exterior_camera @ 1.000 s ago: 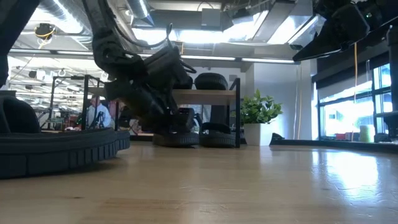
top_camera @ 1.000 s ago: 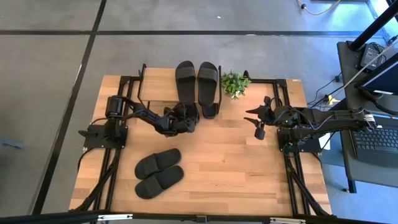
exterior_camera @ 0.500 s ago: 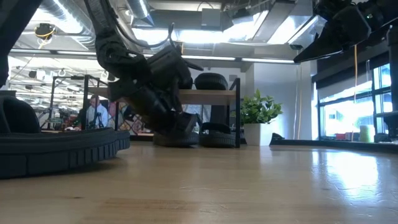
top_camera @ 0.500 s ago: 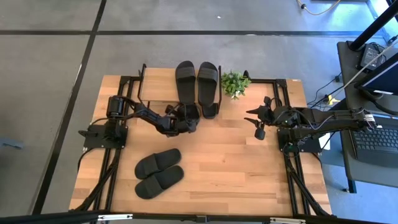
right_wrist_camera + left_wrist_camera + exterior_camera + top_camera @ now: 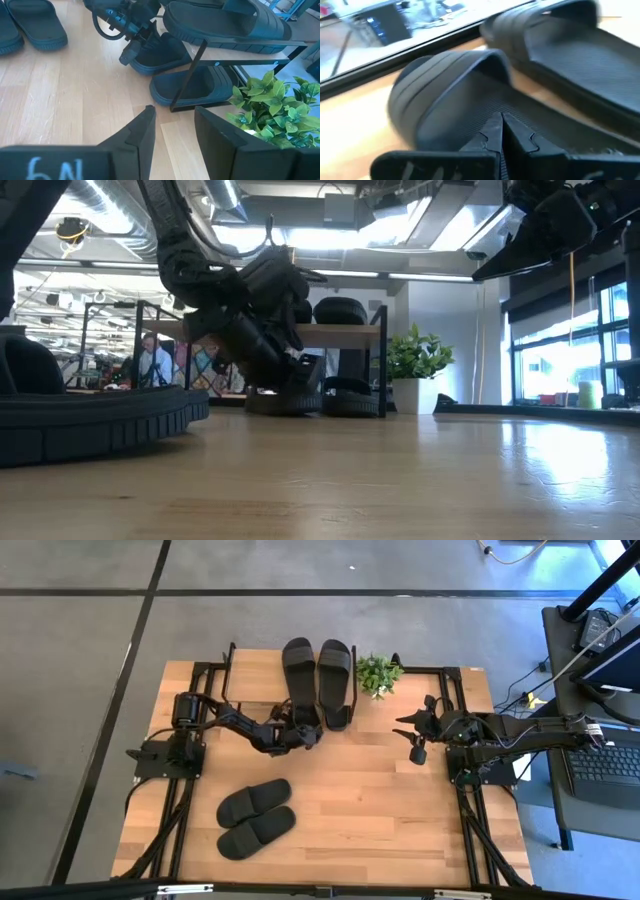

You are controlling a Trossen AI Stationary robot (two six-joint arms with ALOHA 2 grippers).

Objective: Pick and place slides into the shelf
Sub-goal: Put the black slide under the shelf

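Observation:
The shelf [image 5: 255, 668] stands at the table's far edge with two black slides [image 5: 297, 665] [image 5: 333, 660] on its wood top [image 5: 345, 333]. A third slide [image 5: 200, 87] rests on its sole under the shelf, heel sticking out. A fourth slide [image 5: 161, 54] lies beside it, partly under the shelf. My left gripper [image 5: 297, 731] is shut and sits on this slide's heel end. Two more slides [image 5: 255, 802] [image 5: 257, 830] lie on the near-left table. My right gripper [image 5: 416, 732] waits open on the right, above the table. My left gripper has its shut fingertips [image 5: 501, 131] set on the ribbed footbed [image 5: 485, 107] of the fourth slide, behind the strap band [image 5: 445, 82], near the heel. The fingers slant down from the table's left and near side, across the slide. The slide lies flat on its sole.
A small potted plant [image 5: 377, 673] stands right of the shelf at the far edge. The black arm mounts [image 5: 165, 755] [image 5: 470, 765] frame the table's left and right sides. Bare wood [image 5: 380, 810] lies in the middle and near right.
My left gripper has moved slightly to the right, fingers staying shut. The slide under its fingertips has stayed where it was. The right arm has kept still.

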